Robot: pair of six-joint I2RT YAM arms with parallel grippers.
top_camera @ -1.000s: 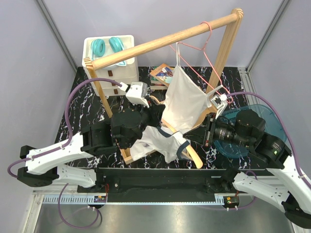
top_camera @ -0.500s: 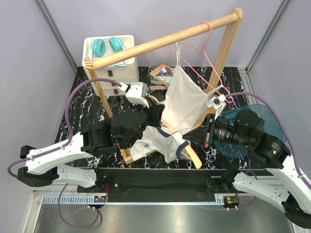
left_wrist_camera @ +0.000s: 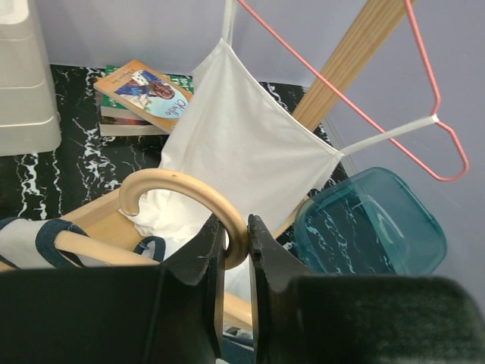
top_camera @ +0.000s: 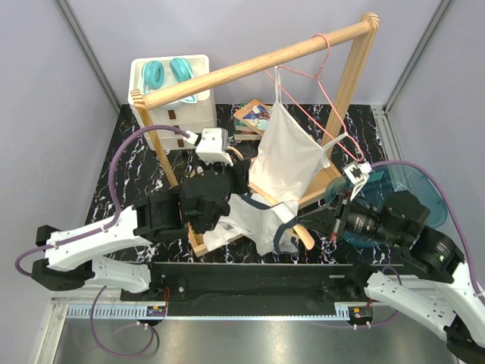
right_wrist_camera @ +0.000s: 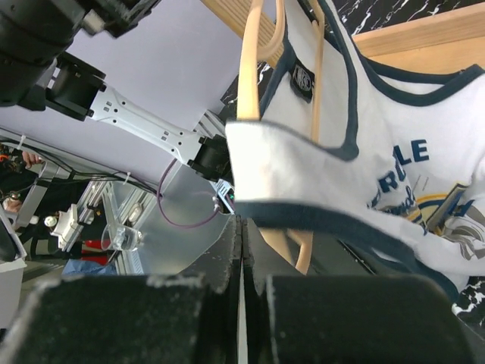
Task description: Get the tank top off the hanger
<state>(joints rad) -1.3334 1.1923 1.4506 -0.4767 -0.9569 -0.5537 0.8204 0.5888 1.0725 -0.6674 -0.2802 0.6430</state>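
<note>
The left hand (left_wrist_camera: 235, 229) is nearly closed, its two fingers pinching the curved hook of the wooden hanger (left_wrist_camera: 173, 186). It holds the hanger well above the table, near its middle. Over the last second this arm has barely shifted, so it serves as the anchor.

The tank top (top_camera: 248, 220), white with navy trim, is still draped on that hanger just right of the left hand. Its body is bunched toward the near edge. From the right wrist view both hanger arms still pass through the neck opening, so the tank top is not yet free.

The real change is on the right. The right arm has drawn back from the middle of the table toward the near right corner. The right hand (right_wrist_camera: 242, 227) now sits lower and nearer the edge. Its fingers are pressed together with no gap showing, and the trimmed hem meets their tips, so it appears to be pinching the cloth.

My reading is that the pull has begun, drawing the fabric toward the hanger's right end. That shoulder should slip off first.
</note>
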